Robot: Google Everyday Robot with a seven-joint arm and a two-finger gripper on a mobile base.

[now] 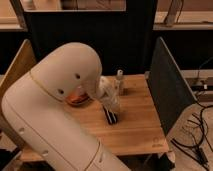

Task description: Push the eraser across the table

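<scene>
Eraser [111,117] is lying on the table [137,127], roughly mid-tabletop and slightly toward the near edge. It's a dark oblong block, with its long axis running from far-left to near-right. My gripper [111,107] is hanging right at the eraser's far end, coming down on it from above. I cannot tell if it is touching the eraser or just above it, and I cannot tell if it is open or closed, since my pale wrist is covering it. Just behind the gripper, a small pale bottle [120,81] is standing upright on the table near the far edge, apart from the eraser. My arm [60,100] is taking up the whole left and lower-left of the view. Its big white elbow is bulging over the table's left half, with an orange dish on the table showing past the joint. A dark upright panel [167,92] is standing along the table's right edge and a wooden panel [20,65] is leaning along the left. A dark backboard [100,40] is sitting behind the table. Cables [200,132] are trailing on the floor to the right.
</scene>
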